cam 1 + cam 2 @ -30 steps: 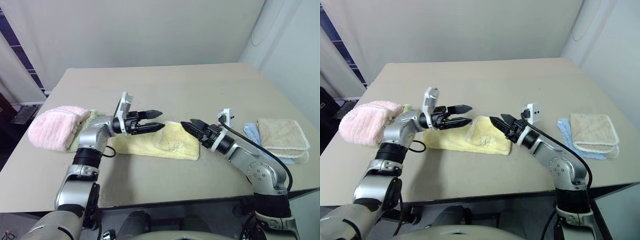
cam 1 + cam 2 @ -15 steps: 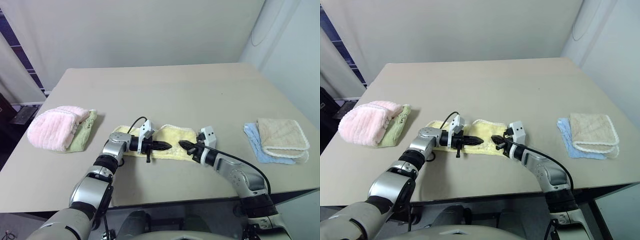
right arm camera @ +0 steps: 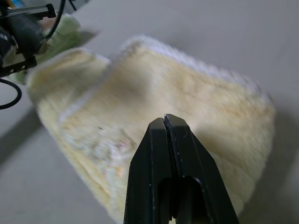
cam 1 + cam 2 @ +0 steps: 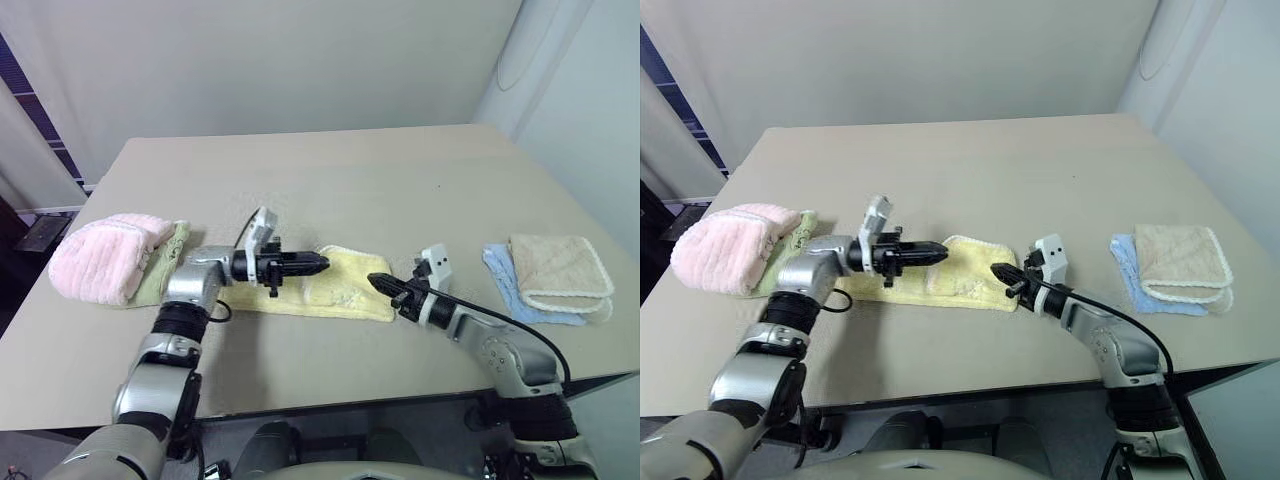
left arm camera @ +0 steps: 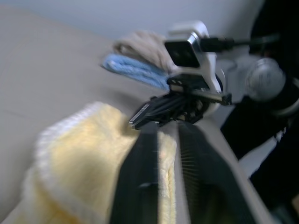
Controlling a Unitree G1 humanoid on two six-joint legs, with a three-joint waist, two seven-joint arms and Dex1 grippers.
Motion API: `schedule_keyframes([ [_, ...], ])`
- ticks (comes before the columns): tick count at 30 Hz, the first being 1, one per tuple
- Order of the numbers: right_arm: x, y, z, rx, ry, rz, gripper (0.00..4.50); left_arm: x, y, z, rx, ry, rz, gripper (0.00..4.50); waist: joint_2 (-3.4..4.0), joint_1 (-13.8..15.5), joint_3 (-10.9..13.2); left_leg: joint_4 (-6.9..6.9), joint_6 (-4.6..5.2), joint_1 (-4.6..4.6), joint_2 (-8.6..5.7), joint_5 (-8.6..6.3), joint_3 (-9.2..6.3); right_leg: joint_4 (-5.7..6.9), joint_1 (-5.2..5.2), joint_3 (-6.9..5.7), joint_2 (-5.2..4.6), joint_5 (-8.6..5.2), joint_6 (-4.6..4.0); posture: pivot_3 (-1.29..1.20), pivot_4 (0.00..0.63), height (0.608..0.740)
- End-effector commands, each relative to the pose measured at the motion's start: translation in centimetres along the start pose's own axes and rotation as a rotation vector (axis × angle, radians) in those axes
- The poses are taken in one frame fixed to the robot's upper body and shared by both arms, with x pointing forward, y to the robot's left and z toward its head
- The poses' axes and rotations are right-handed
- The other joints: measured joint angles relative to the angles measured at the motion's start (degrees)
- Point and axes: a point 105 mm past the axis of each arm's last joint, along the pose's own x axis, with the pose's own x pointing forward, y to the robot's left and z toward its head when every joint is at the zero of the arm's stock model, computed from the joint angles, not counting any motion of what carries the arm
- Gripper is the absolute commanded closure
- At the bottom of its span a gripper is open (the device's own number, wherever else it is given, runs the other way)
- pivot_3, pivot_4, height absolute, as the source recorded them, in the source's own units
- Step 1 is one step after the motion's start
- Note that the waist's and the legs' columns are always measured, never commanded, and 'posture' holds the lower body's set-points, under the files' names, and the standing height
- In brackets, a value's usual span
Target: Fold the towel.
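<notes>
**Yellow towel partly folded, both grippers poised over it**

Lying across the near middle of the table [image 4: 400, 180]: the pale yellow towel [image 4: 345, 290], stretched sideways, flat on the tabletop with one layer doubled over at the right portion (a white fuzzy border visible along the far edge); lumpy rather than smooth on the right half.

Reaching in from the left side: the left gripper [image 4: 318, 263], pointing level toward the right, hovering over the towel's left-centre; fingers [image 5: 140, 182] narrowly parted in the left wrist view, a slim gap between them with yellow cloth seen beyond; whether any cloth is pinched cannot be told.

Reaching in from the right side: the right gripper [image 4: 376, 282], angled toward the left and slightly down, tip just at the towel's right edge; fingers [image 3: 156, 154] pressed fully together, nothing between them; towel surface right under the tip in the right wrist view, contact not certain.

Well apart at the left edge of the table: a fluffy pink towel [image 4: 100, 255] resting on top of a pale green cloth [image 4: 170, 262]; near the right edge: a beige towel [image 4: 558, 272] with a stitched border, folded, sitting on a light blue cloth [image 4: 510, 275]; both stacks clear of the yellow towel.

Behind the table: a plain pale wall [image 4: 270, 60].
</notes>
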Motion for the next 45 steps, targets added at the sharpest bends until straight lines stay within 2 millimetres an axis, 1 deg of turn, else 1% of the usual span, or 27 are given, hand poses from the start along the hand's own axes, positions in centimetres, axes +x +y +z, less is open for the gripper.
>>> schedule_keyframes([
  [1, -0.4, 0.6, 2.5, 0.018, -0.083, 0.021, 4.50, -3.2, -1.3, 1.8, -0.060, -0.032, 0.026, 2.17, 0.02, -0.3, 0.0, 0.00, 0.00, 0.01, 0.00, 0.00, 0.00, -0.01, -0.02, 0.01, 0.00, 0.00, 0.00, 0.00, 0.000, 0.731],
  [2, -0.3, 0.5, 2.5, 0.025, -0.081, 0.016, 4.50, -4.1, -1.5, 2.1, -0.090, -0.043, 0.050, 1.85, 0.02, -0.3, 0.0, 0.00, 0.00, 0.01, 0.00, 0.00, 0.01, 0.00, -0.03, 0.03, 0.00, -0.01, -0.01, 0.00, 0.000, 0.731],
  [3, -0.3, 0.5, 2.5, 0.031, -0.080, 0.012, 4.50, -4.8, -1.7, 2.4, -0.120, -0.054, 0.073, 1.37, 0.02, -0.2, 0.0, 0.00, -0.01, 0.03, 0.00, -0.01, 0.01, -0.02, -0.06, 0.03, -0.01, -0.02, -0.03, 0.00, 0.000, 0.731],
  [4, -0.2, 0.4, 2.5, 0.046, -0.083, 0.007, 4.50, -5.5, -1.8, 2.5, -0.154, -0.062, 0.103, 1.09, 0.02, -0.1, 0.0, 0.00, -0.02, 0.03, 0.00, -0.01, 0.01, -0.03, -0.06, 0.03, -0.02, -0.03, -0.05, 0.00, 0.000, 0.731],
  [5, -0.2, 0.3, 2.5, 0.061, -0.085, 0.003, 4.50, -6.1, -1.9, 2.6, -0.185, -0.068, 0.136, 0.66, 0.03, 0.0, 0.0, 0.00, -0.03, 0.03, 0.00, -0.02, 0.01, -0.04, -0.06, 0.03, -0.04, -0.08, -0.14, 0.00, 0.000, 0.731],
  [7, 0.0, 0.1, 2.4, 0.077, -0.083, -0.009, 4.50, -7.5, -2.0, 2.4, -0.246, -0.082, 0.214, 0.04, 0.04, 0.2, 0.0, 0.00, -0.16, 0.03, -0.01, -0.10, 0.01, -0.05, -0.04, 0.03, -0.07, -0.12, -0.24, 0.00, 0.000, 0.731],
  [10, 0.3, 0.0, 2.1, 0.112, -0.077, -0.014, 4.50, -9.3, -1.7, 1.1, -0.311, -0.057, 0.347, 0.04, 0.04, 0.2, 0.0, 0.01, -0.18, 0.04, -0.03, -0.10, 0.02, -0.06, -0.03, 0.03, -0.10, -0.11, -0.27, 0.00, 0.000, 0.731],
  [14, 0.8, -0.1, 1.7, 0.160, -0.063, -0.013, 4.50, -11.3, -2.0, -0.1, -0.576, -0.078, 0.419, 0.04, 0.03, 0.1, 0.0, -0.01, -0.18, 0.06, -0.03, -0.11, 0.02, -0.03, -0.05, 0.03, -0.09, -0.09, -0.30, 0.00, 0.000, 0.731],
  [17, 1.2, 0.0, 1.6, 0.192, -0.051, -0.001, 4.50, -12.6, -1.8, -1.4, -0.680, -0.021, 0.515, 0.04, 0.05, 0.0, 0.0, -0.06, -0.19, 0.10, -0.03, -0.11, 0.03, -0.02, -0.06, 0.04, -0.08, -0.09, -0.30, 0.00, 0.000, 0.731],
  [23, 1.6, 0.0, 1.3, 0.229, -0.023, 0.002, 4.50, -14.8, -1.9, -2.8, -0.797, 0.054, 0.623, 0.04, 0.06, 0.0, 0.0, -0.17, -0.25, 0.12, -0.03, -0.10, 0.03, -0.06, -0.09, 0.05, -0.09, -0.09, -0.31, 0.00, 0.000, 0.731],
  [26, 1.8, -0.1, 1.1, 0.243, -0.020, -0.004, 4.50, -15.5, -1.8, -3.9, -0.804, 0.127, 0.675, 0.04, 0.07, 0.0, 0.0, -0.26, -0.28, 0.12, -0.03, -0.09, 0.04, -0.08, -0.12, 0.07, -0.10, -0.10, -0.33, 0.00, 0.000, 0.731],
  [27, 1.8, -0.2, 1.0, 0.247, -0.020, -0.006, 4.50, -15.6, -1.4, -4.2, -0.805, 0.135, 0.695, 0.04, 0.08, 0.0, 0.0, -0.30, -0.30, 0.12, -0.03, -0.08, 0.04, -0.09, -0.13, 0.07, -0.11, -0.10, -0.34, 0.00, 0.000, 0.731],
  [31, 2.0, -0.3, 1.0, 0.255, -0.034, -0.024, 4.50, -15.6, 0.2, -4.6, -0.798, 0.132, 0.751, 0.04, 0.08, 0.1, 0.0, -0.51, -0.35, 0.16, -0.04, -0.05, 0.07, -0.12, -0.20, 0.08, -0.14, -0.06, -0.41, 0.00, 0.000, 0.731],
  [33, 2.0, -0.5, 1.0, 0.255, -0.035, -0.039, 4.50, -15.1, 0.8, -4.5, -0.808, 0.108, 0.745, 0.04, 0.08, 0.2, 0.0, -0.57, -0.36, 0.21, -0.04, -0.04, 0.06, -0.12, -0.19, 0.07, -0.14, -0.04, -0.43, 0.00, 0.000, 0.731],
  [37, 1.8, -1.1, 0.9, 0.258, -0.041, -0.078, 4.50, -14.1, 2.0, -5.2, -0.811, 0.128, 0.757, 0.04, 0.13, 0.4, 0.0, -0.65, -0.38, 0.27, -0.05, -0.03, 0.07, -0.12, -0.17, 0.07, -0.16, -0.02, -0.46, 0.00, 0.000, 0.731],
  [41, 1.4, -1.5, 0.9, 0.261, -0.045, -0.103, 4.50, -12.8, 2.2, -4.8, -0.823, 0.124, 0.702, 0.04, 0.20, 0.6, 0.0, -0.73, -0.38, 0.31, -0.11, -0.03, 0.09, -0.13, -0.12, 0.01, -0.27, 0.03, -0.54, 0.00, 0.000, 0.731],
  [43, 1.4, -1.5, 0.8, 0.263, -0.044, -0.105, 4.50, -12.6, 2.1, -5.0, -0.825, 0.148, 0.693, 0.04, 0.20, 0.6, 0.0, -0.76, -0.38, 0.32, -0.13, -0.03, 0.11, -0.13, -0.12, 0.00, -0.32, 0.07, -0.60, 0.00, 0.000, 0.731],
  [45, 1.4, -1.5, 0.6, 0.261, -0.036, -0.110, 4.50, -12.8, 2.0, -5.3, -0.816, 0.180, 0.705, 0.04, 0.20, 0.5, 0.0, -0.78, -0.38, 0.32, -0.16, -0.03, 0.13, -0.13, -0.12, -0.02, -0.37, 0.09, -0.64, 0.00, 0.000, 0.731],
])
